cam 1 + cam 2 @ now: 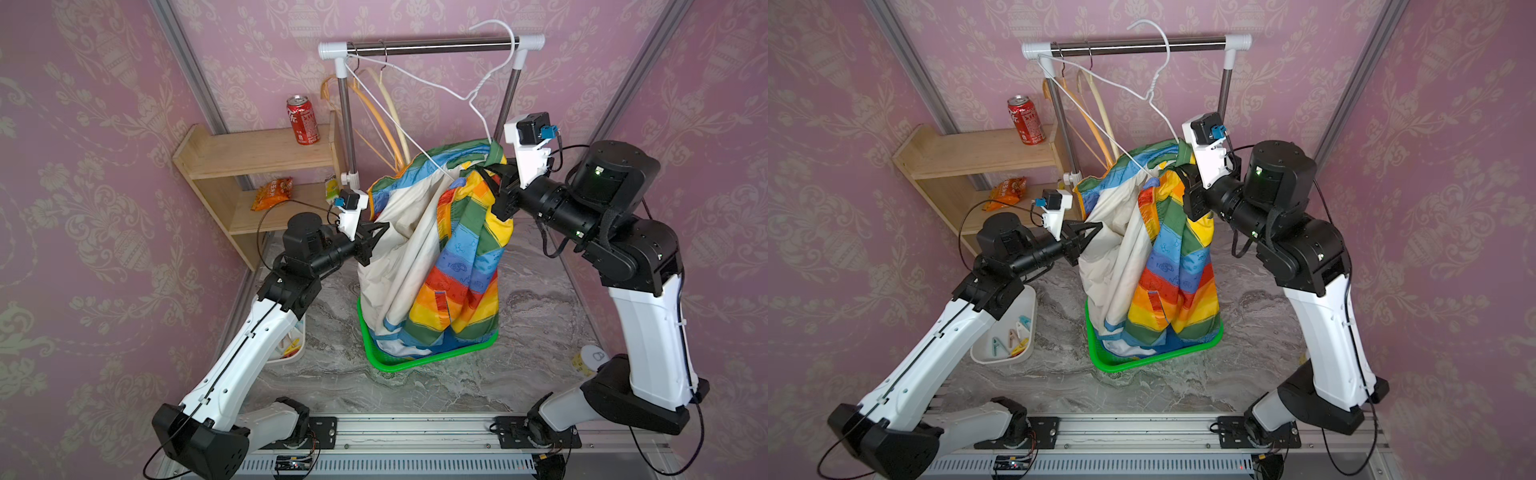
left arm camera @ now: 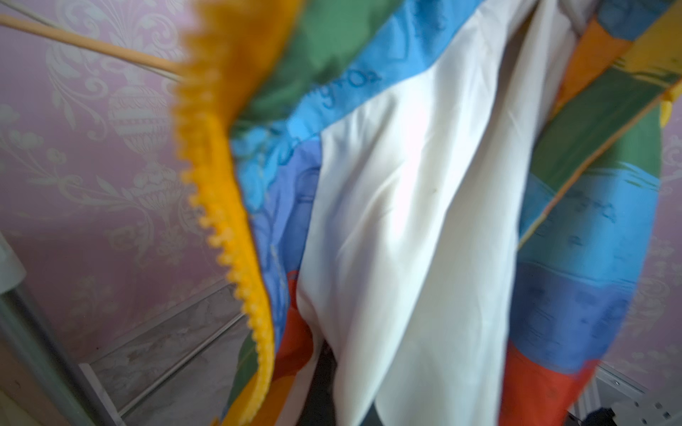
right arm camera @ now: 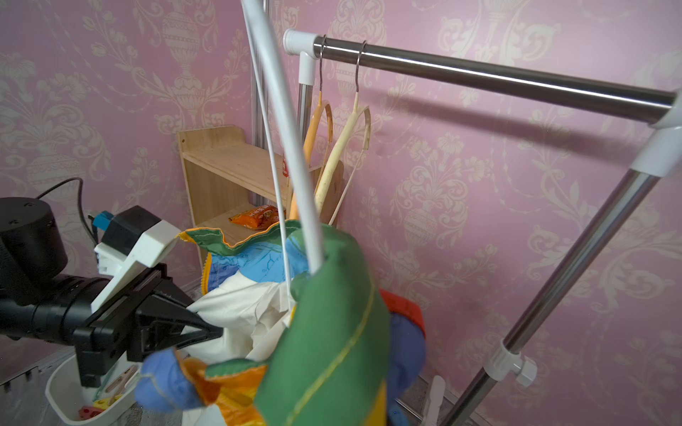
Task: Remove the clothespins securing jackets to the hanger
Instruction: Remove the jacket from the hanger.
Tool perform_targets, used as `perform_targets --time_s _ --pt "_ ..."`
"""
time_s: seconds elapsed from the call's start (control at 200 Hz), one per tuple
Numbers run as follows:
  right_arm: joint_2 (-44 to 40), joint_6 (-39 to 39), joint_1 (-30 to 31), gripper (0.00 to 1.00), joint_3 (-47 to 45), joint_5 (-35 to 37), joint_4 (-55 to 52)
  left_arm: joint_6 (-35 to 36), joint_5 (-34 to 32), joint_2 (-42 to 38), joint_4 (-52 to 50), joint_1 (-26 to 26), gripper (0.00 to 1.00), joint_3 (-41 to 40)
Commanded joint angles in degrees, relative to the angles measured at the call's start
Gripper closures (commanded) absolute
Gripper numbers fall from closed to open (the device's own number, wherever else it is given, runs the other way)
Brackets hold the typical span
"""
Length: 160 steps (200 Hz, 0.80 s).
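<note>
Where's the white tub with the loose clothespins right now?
In a top view the white tub sits on the marble tabletop on the robot's left side, between the left arm and the green basket, with clothespins inside.

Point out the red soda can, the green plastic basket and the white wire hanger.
red soda can (image 1: 302,121): a top view, middle of its side.
green plastic basket (image 1: 379,360): a top view, front rim corner.
white wire hanger (image 3: 284,129): right wrist view, its sloping arm.
</note>
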Motion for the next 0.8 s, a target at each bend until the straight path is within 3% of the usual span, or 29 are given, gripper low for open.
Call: perform_targets --time_s 0.0,0.14,0.25,0.345,0.555,0.795 --pt "0.86 7.01 -2.75 1.00 -0.78 -16.61 -0.24 -3.54 -6.82 -4.55 -2.91 -2.99 1.00 -5.27" --pt "-6.77 9.62 -2.38 1.00 -17.07 -20.25 3.99 -9.44 -13.30 -9.52 -4.09 -8.93 1.00 -15.37" --pt "-16.39 11.75 -2.43 1.00 -31.08 -16.70 10.83 -11.40 -17.16 -9.30 -8.01 -12.66 1.00 -20.63" --pt "-21.03 12.67 -2.47 1.00 -37.35 -14.14 12.07 -11.37 -18.45 -6.52 -6.95 -14.07 1.00 -24.62" --pt "-19.74 15.10 -2.38 1.00 -44.65 -14.64 12.22 -7.83 -21.76 2.93 -3.20 -18.81 1.00 -25.78" --pt "-19.09 17.10 1.25 1.00 -54.40 -10.12 10.90 -0.20 -26.26 10.52 -11.14 -25.31 1.00 -25.77"
